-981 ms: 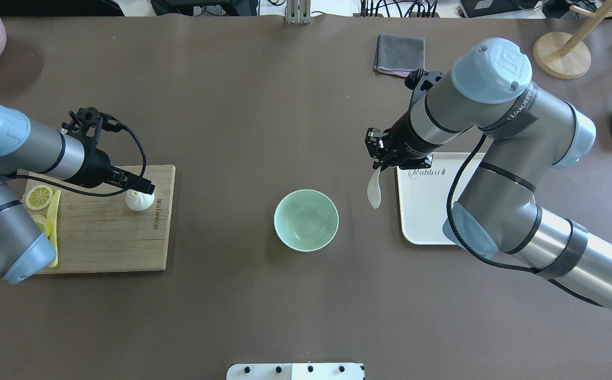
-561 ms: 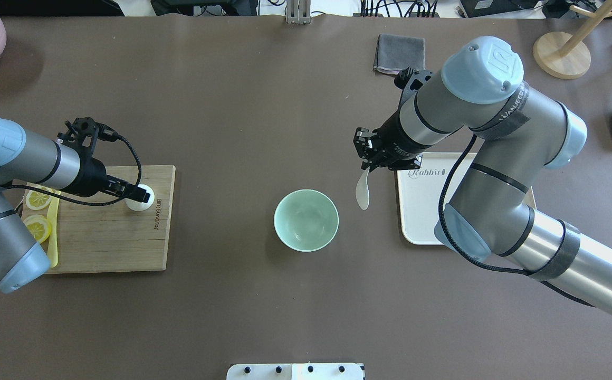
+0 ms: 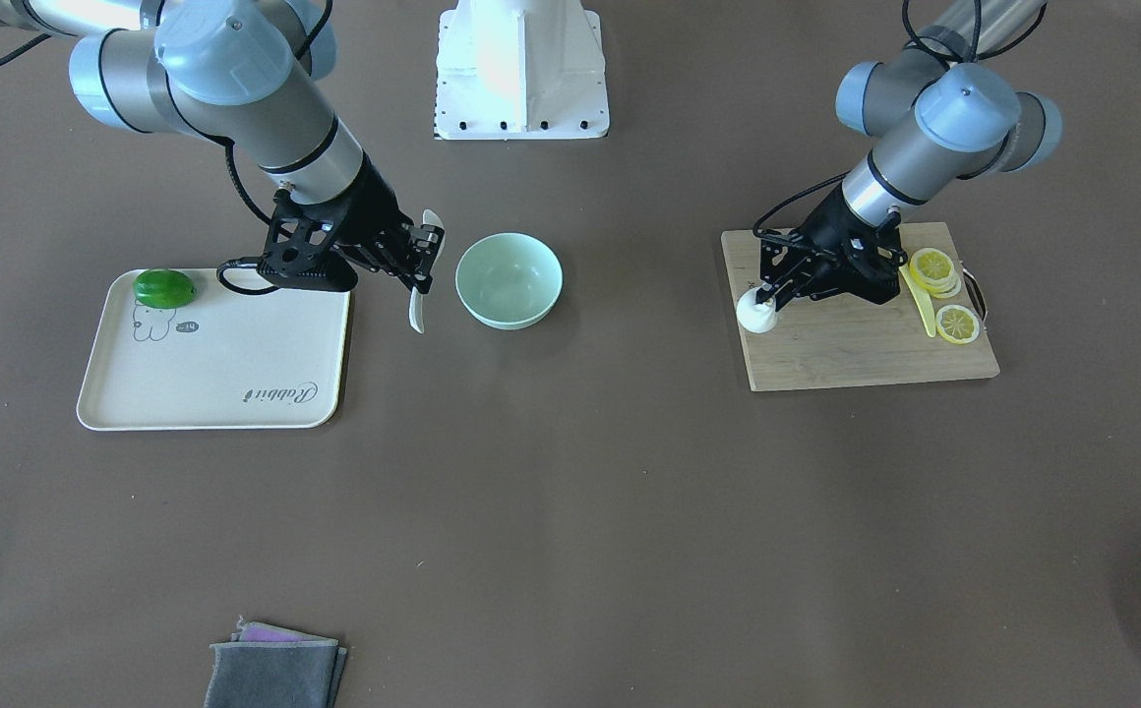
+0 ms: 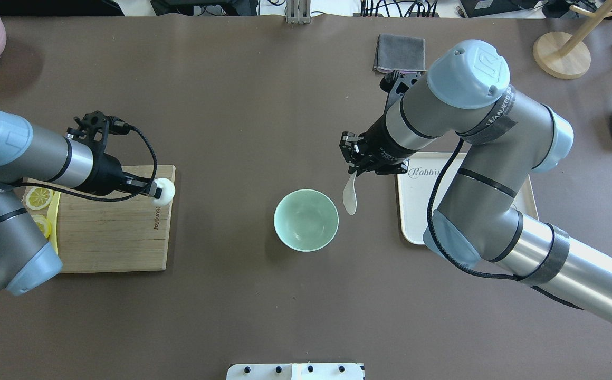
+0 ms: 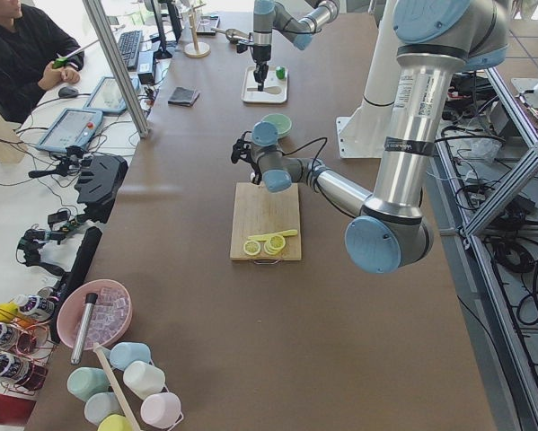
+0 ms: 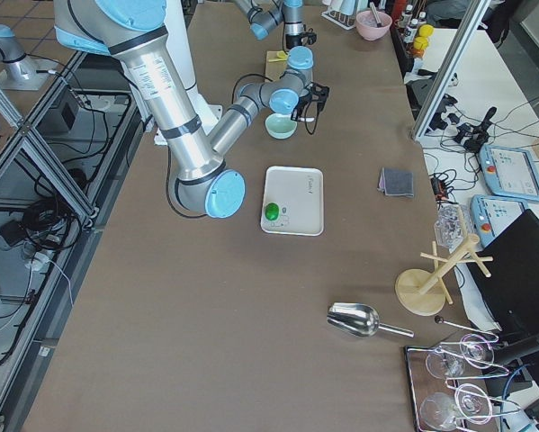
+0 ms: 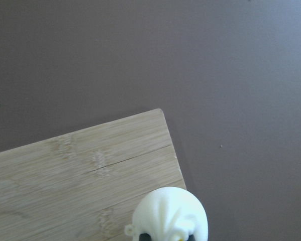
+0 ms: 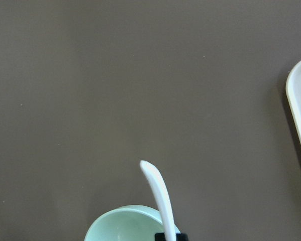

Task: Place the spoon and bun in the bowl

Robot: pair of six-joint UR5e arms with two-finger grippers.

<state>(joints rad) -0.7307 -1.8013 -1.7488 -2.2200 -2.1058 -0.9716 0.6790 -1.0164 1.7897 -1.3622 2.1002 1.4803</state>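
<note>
Left gripper (image 4: 154, 190): jaws pinching the small white pleated steamed bun (image 4: 165, 191) over the wooden cutting board's (image 4: 111, 237) bowl-side edge.
Right gripper (image 4: 353, 169): jaws clamped on the cream-white ceramic soup spoon (image 4: 350, 198), which hangs just beside the bowl's rim.
Pale mint-green round bowl (image 4: 306, 220): on the table between the arms.

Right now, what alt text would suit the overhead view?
The right end effector holds the spoon by its handle just beside the empty bowl, mid-table. The left end effector grips the bun at the edge of the board.
</note>
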